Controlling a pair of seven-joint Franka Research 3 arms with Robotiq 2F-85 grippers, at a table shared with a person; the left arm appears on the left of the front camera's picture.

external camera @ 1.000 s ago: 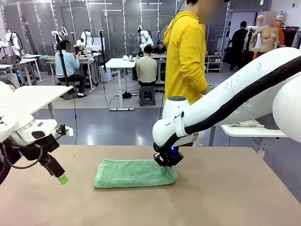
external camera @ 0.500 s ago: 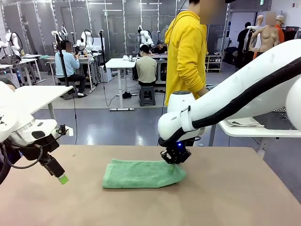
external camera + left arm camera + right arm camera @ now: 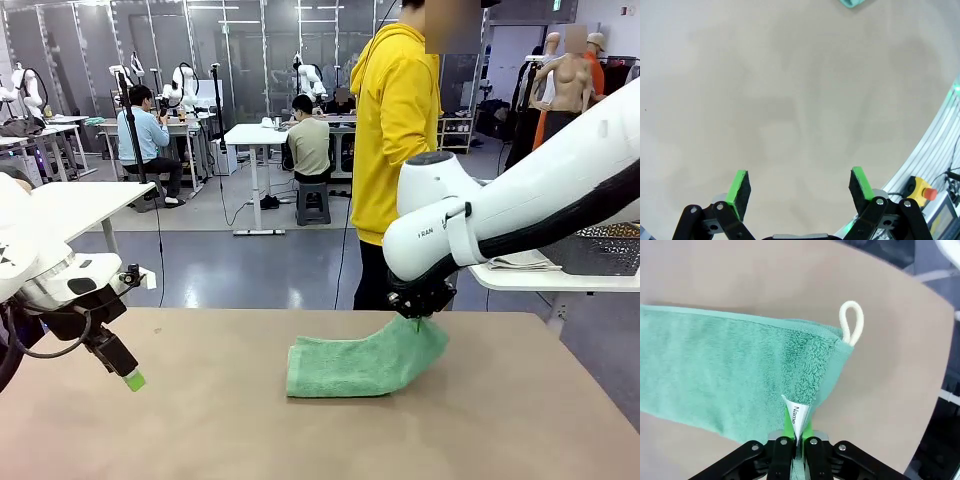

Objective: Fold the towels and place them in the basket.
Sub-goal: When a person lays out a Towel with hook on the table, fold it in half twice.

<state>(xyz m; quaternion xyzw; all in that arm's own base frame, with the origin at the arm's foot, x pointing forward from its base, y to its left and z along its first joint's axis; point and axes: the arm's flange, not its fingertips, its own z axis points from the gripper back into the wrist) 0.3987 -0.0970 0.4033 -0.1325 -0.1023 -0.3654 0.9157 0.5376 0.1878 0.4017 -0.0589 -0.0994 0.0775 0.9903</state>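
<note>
While the right arm reaches over its far edge, counter (image 3: 200,430): tan and matte.
Person (image 3: 395,130): yellow hoodie, standing at the far side.
Green towel (image 3: 360,365): folded, right of the middle; its right end is raised off the counter, the rest lies flat.
Basket (image 3: 600,250): dark lattice, on a white side counter (image 3: 520,278) at the right, well apart from the towel.
Left gripper (image 3: 800,177): jaws spread wide, holding nothing, above the counter's left side.
Right gripper (image 3: 796,440): clamped on the towel's raised corner.
Loop (image 3: 851,322): white cord at the hem, near that corner.
Tag (image 3: 798,417): white, just at the fingers.
</note>
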